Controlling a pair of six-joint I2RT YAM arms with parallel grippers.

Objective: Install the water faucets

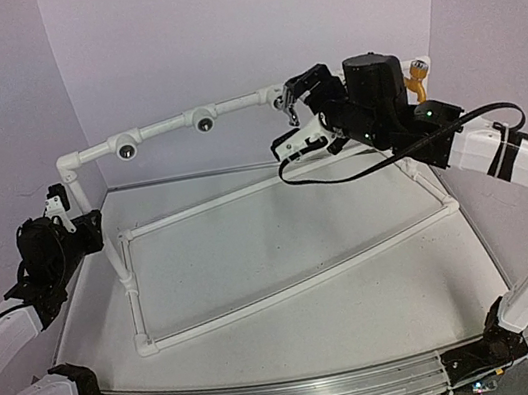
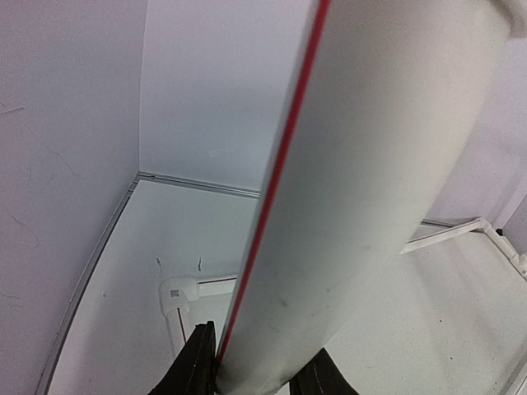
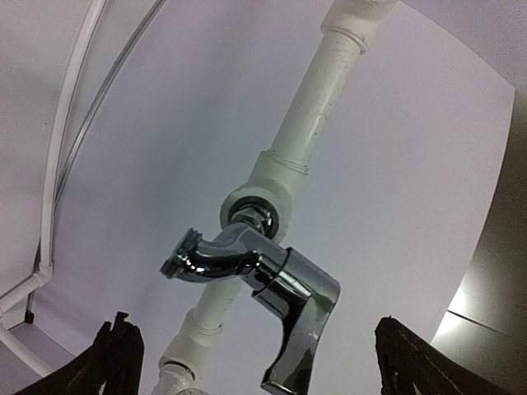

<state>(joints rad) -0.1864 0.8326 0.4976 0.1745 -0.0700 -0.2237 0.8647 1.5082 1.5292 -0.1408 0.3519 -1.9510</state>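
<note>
Right wrist view is where the silver faucet (image 3: 280, 276) gets shown properly. It's seated by its threaded end in a tee (image 3: 255, 193) on the frame (image 3: 317, 99), with the spout off to one side and the lever hanging below. The right fingers (image 3: 115, 358) are spread wide on either side of it and nothing is touched, so it's carried by the frame, not held.

Handling-wise, it's judged to be solid chromed metal: stiff, heavy for its size, and slick. A grip on the rounded spout would probably be lost under a twist. The flat-sided lever body is reckoned the better place to be grabbed, squarely across the flats. The tee's threads could get crossed if it's forced in crooked.

Top external view gives what that close-up can't. The orange faucet (image 1: 415, 79) is seen at the right end of the frame's top rail, further along than the silver one. Two more tees (image 1: 126, 149) with open dark holes are sat toward the rail's left end. No white faucet can be made out anywhere.

Left wrist view adds the last piece: the left fingers (image 2: 198, 362) are closed narrow on a frame pipe, which is pinched between them. From above, that grip is placed at the frame's left upright. Whether the silver faucet is screwed fully home can't be told from any view.
</note>
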